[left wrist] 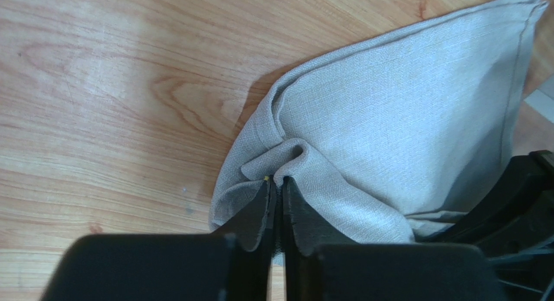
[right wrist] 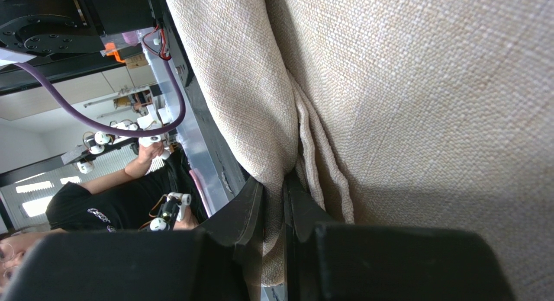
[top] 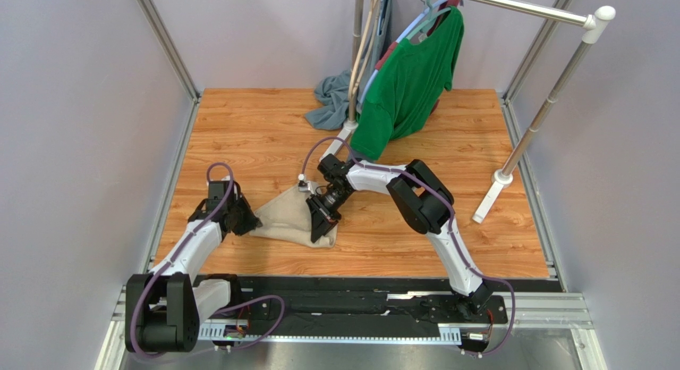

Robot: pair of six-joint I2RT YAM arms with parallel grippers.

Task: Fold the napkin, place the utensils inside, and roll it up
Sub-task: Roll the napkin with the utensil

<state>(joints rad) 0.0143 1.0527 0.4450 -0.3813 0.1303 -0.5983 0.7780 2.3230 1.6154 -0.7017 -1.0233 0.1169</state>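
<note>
Left claw (left wrist: 278, 184) and right claw (right wrist: 274, 184) pinch woven napkin (left wrist: 403, 106).

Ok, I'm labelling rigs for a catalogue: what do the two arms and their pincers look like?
Both the left arm and right arm have white links with chunky black joints, and a purple cable loops along each. The left pincer and right pincer are matte black with two flat, tapering fingers. No markings visible.

Top view: high above the near edge, facing down onto the table (top: 255, 139). Both wrist views close in; all three share the napkin (top: 289, 217)
</note>
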